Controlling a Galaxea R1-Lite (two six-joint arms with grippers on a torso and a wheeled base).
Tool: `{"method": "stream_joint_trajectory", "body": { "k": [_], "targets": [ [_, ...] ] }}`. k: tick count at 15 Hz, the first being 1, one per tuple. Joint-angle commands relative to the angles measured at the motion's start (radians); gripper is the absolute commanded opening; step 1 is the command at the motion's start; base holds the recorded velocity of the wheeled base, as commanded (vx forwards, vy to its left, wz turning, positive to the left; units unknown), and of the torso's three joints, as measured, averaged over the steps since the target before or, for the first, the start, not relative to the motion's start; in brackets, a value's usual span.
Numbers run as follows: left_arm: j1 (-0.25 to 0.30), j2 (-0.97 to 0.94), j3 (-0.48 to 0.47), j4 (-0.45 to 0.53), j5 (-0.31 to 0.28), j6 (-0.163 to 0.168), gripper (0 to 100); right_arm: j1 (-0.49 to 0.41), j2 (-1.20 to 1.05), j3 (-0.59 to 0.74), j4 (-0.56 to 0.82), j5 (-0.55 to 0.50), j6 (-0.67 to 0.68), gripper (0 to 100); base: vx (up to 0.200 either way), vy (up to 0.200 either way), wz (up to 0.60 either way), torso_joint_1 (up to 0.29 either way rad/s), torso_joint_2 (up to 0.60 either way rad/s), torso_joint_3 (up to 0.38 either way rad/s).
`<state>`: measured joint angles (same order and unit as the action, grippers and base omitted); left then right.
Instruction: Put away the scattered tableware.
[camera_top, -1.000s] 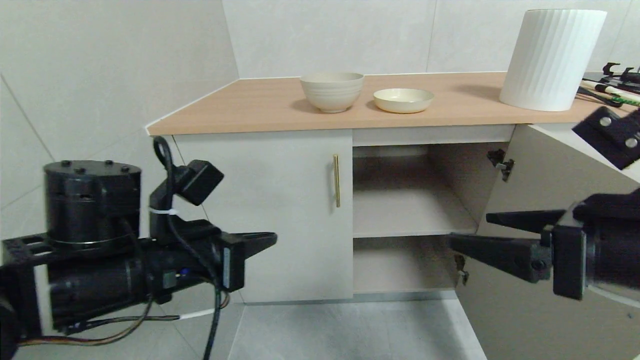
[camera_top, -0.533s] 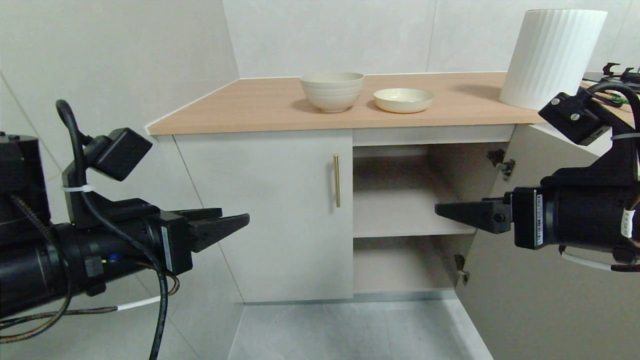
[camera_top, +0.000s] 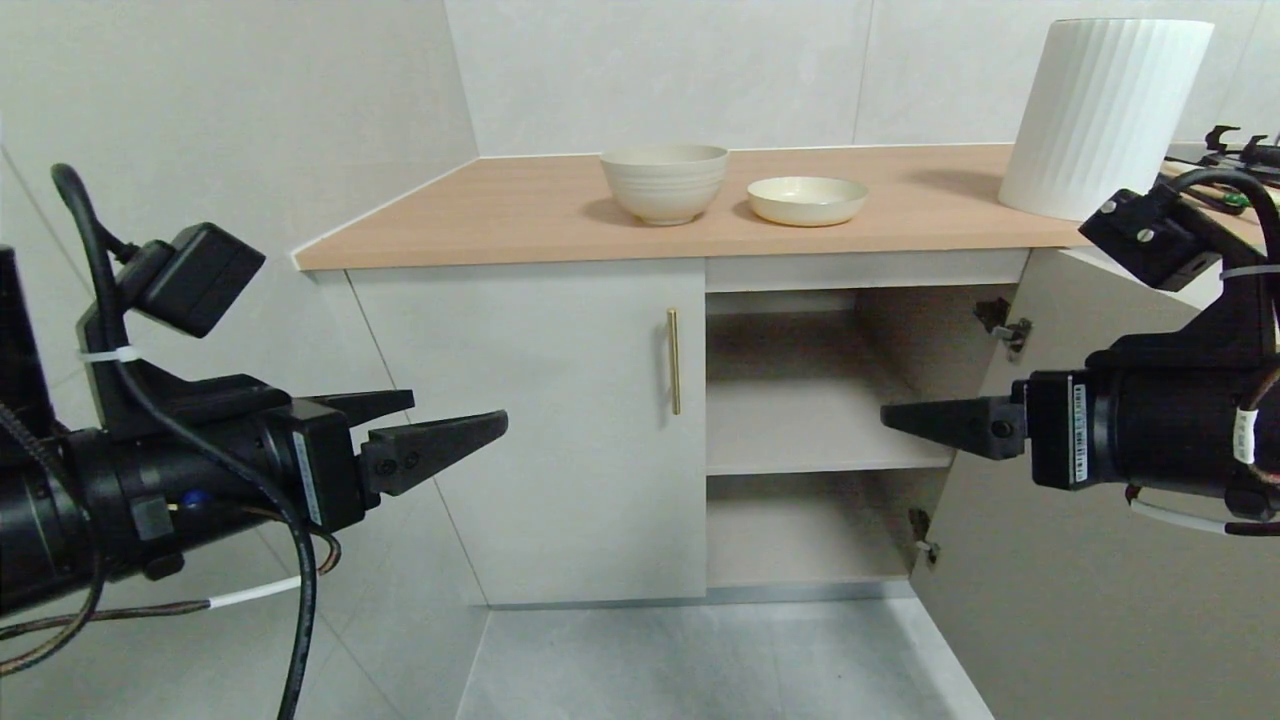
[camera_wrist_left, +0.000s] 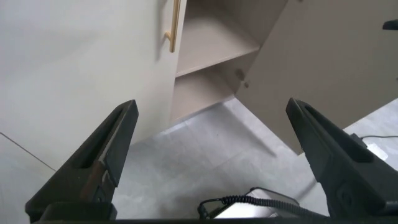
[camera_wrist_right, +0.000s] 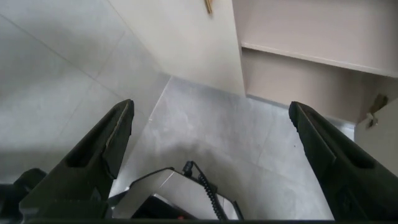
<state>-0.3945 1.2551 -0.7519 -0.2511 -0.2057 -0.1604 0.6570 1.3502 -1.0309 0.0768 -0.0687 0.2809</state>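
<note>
A cream ribbed bowl (camera_top: 664, 182) and a shallow cream dish (camera_top: 807, 200) stand side by side on the wooden countertop (camera_top: 500, 220). Below them the cabinet's right half stands open, showing a bare middle shelf (camera_top: 810, 430) and a bottom shelf (camera_top: 800, 530). My left gripper (camera_top: 458, 410) hangs open and holds nothing, left of the cabinet and well below the counter. My right gripper (camera_top: 890, 418) hovers open and unladen in front of the open compartment at shelf height. The wrist views show wide gaps between the fingers of the left gripper (camera_wrist_left: 211, 106) and the right gripper (camera_wrist_right: 211, 107), with floor beneath.
A tall white ribbed container (camera_top: 1100, 120) stands on the counter at the right, with dark utensils (camera_top: 1230, 170) beyond it. The left cabinet door with its brass handle (camera_top: 673, 360) is closed. The open right door (camera_top: 1050, 520) swings out beside my right arm. A tiled wall (camera_top: 200, 150) bounds the left.
The left arm has risen and both wrists have rolled since a second ago. Over the last half second the left gripper edged slightly left; the right one barely moved. The tableware stayed put.
</note>
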Motion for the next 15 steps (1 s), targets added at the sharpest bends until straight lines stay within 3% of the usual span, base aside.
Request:
{"method": "stream_joint_trajectory", "body": {
  "k": [1,3,15],
  "targets": [
    [0.0,0.001,-0.001,0.001,-0.001,-0.001,100,-0.004,-0.013,-0.002,0.0,0.0,0.0,100,0.0,0.0,0.0,0.0,0.0,0.0],
    [0.0,0.0,-0.001,0.009,-0.001,0.002,100,-0.004,-0.019,-0.006,0.001,-0.002,0.0,100,0.0,0.0,0.0,0.0,0.0,0.0],
    [0.0,0.007,-0.006,0.007,-0.003,0.002,100,-0.004,-0.045,0.02,-0.006,-0.006,0.0,100,0.2,0.0,0.0,0.002,0.0,0.004]
  ]
}}
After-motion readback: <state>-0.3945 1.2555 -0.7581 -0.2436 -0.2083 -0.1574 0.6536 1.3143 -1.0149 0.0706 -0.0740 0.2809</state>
